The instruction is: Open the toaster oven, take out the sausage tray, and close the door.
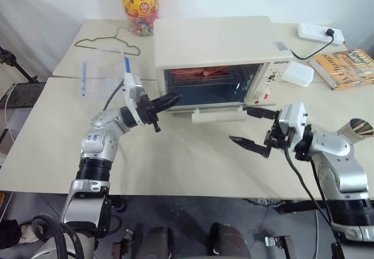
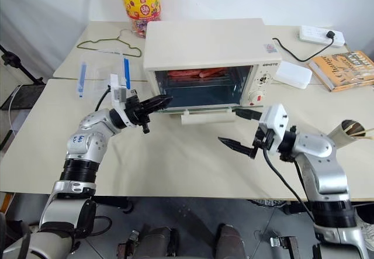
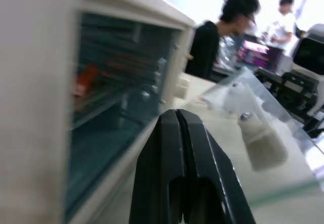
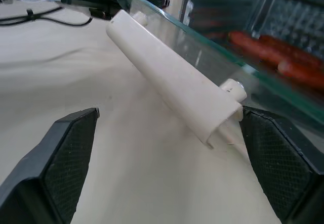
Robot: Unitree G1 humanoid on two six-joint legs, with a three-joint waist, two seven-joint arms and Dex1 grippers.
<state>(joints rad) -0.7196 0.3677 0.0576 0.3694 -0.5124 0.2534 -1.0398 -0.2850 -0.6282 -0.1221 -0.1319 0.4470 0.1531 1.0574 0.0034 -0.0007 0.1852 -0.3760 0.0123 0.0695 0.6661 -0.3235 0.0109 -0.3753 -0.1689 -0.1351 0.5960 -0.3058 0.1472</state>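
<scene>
Cream tabletop (image 1: 175, 165) holds the toaster oven (image 1: 216, 60), its glass door (image 1: 217, 114) folded partway down. Inside, the sausage tray (image 1: 201, 73) sits on an upper shelf. My left gripper (image 1: 169, 100), fingers pressed together, points at the oven's left front corner; my right gripper (image 1: 252, 128), jaws spread wide, hangs near the door's handle (image 4: 172, 77).

Cream-white toaster oven (image 1: 213, 41); red-orange sausages (image 4: 276, 52), perhaps; black gripper fingers (image 3: 177, 148); yellow-lidded jar (image 1: 138, 4).
</scene>
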